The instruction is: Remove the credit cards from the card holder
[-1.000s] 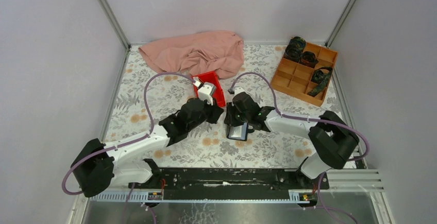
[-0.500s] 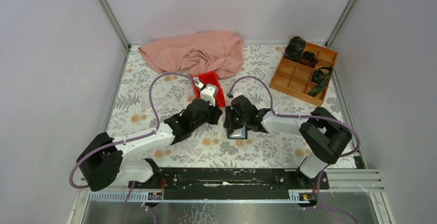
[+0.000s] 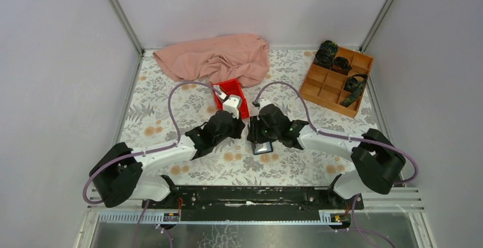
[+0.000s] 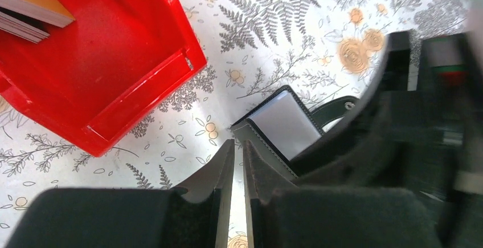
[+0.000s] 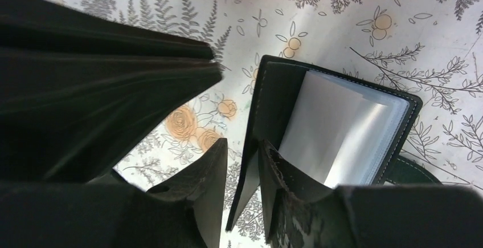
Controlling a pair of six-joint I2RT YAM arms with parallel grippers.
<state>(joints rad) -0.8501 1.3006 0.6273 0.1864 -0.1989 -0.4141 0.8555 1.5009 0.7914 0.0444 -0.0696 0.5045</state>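
Lying open on the counter at mid-frame of the top view, the card holder has its raised black cover between the right fingers, which stand apart. The left fingers are nearly together, empty. Small paper pads sit stacked in the red tray, upper left.

a rumpled pink cloth lies at upper centre, its lower edge touching a red tray just below it. a wooden compartment box sits at upper right, with dark rolled straps in its upper cells. a floral tablecloth covers the table.
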